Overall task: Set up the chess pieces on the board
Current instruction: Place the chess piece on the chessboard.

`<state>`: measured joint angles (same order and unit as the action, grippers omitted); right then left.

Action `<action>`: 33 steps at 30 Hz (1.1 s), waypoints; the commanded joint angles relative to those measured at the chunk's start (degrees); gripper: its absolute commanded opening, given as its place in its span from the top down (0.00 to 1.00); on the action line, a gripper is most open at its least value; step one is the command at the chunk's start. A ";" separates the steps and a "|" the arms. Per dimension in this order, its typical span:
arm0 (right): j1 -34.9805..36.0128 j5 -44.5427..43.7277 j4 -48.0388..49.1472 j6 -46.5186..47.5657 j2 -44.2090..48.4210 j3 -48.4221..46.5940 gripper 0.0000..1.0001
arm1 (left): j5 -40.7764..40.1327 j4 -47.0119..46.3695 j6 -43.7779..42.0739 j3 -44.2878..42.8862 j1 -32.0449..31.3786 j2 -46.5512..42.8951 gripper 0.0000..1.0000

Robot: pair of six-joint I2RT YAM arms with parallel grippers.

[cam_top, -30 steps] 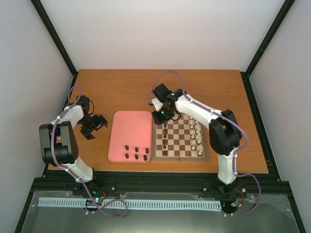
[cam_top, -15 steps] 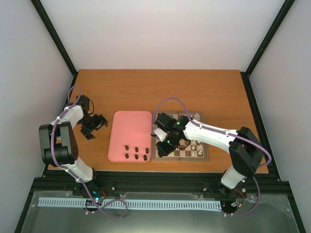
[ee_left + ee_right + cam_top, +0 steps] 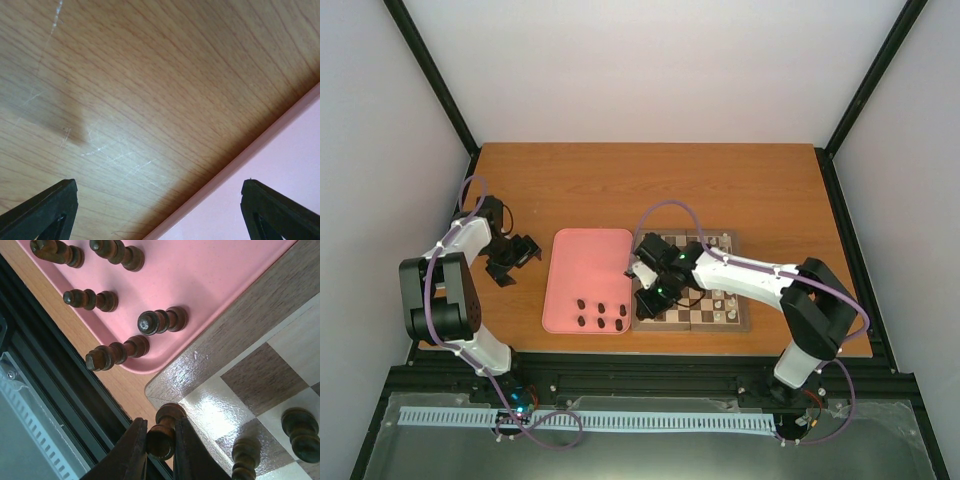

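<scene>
— Pink tray (image 3: pixel 582 262) seen from above: how many dark chessmen (image 3: pixel 601 315) lie in it?
— Six, at its near end, just left of the board (image 3: pixel 712 322). The right gripper (image 3: pixel 645 303) hangs over the board's near-left corner. The left gripper (image 3: pixel 512 262) sits over the tabletop (image 3: pixel 620 185), close beside the tray.
— Left wrist view?
— Its fingers stand wide apart with nothing between them. Bare wood and the tray's edge are below.
— And the right wrist?
— Fingers pinched nearly shut on one dark piece (image 3: pixel 163 432), above the board's corner. Two other dark pieces (image 3: pixel 300 432) stand on squares nearby.
— So it's mid-placement?
— I'd say so. Next it should lower the piece upright onto the corner square, then let go gently. Whether the base already touches, I cannot tell.
</scene>
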<state>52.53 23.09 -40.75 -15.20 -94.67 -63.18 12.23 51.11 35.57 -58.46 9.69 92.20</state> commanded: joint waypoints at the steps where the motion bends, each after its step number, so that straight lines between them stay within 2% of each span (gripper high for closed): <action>1: 0.55 -0.57 1.39 -1.50 -0.13 0.74 0.96 | 0.21 0.30 -0.50 -0.77 0.28 -1.52 0.00; 16: 0.42 -2.96 0.32 -3.13 -1.50 1.19 0.95 | 0.30 -0.03 -0.50 -0.63 0.28 -1.17 0.00; 19: 0.38 -3.67 0.05 -3.03 -1.88 0.91 0.91 | 0.06 0.07 -0.56 -0.58 0.30 -1.28 0.00; 28: 0.29 -5.51 -0.82 -3.17 -2.66 0.18 0.90 | 0.26 0.01 -0.50 -0.69 0.28 -0.83 0.00; 33: 0.29 -5.25 -0.65 -2.99 -2.40 -0.01 0.81 | 0.32 0.02 -0.58 -0.79 0.31 -0.68 0.00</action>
<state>52.53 18.81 -40.93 -18.02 -96.57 -62.22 12.25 51.09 35.57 -58.46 9.69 92.05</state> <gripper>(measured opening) 0.163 0.998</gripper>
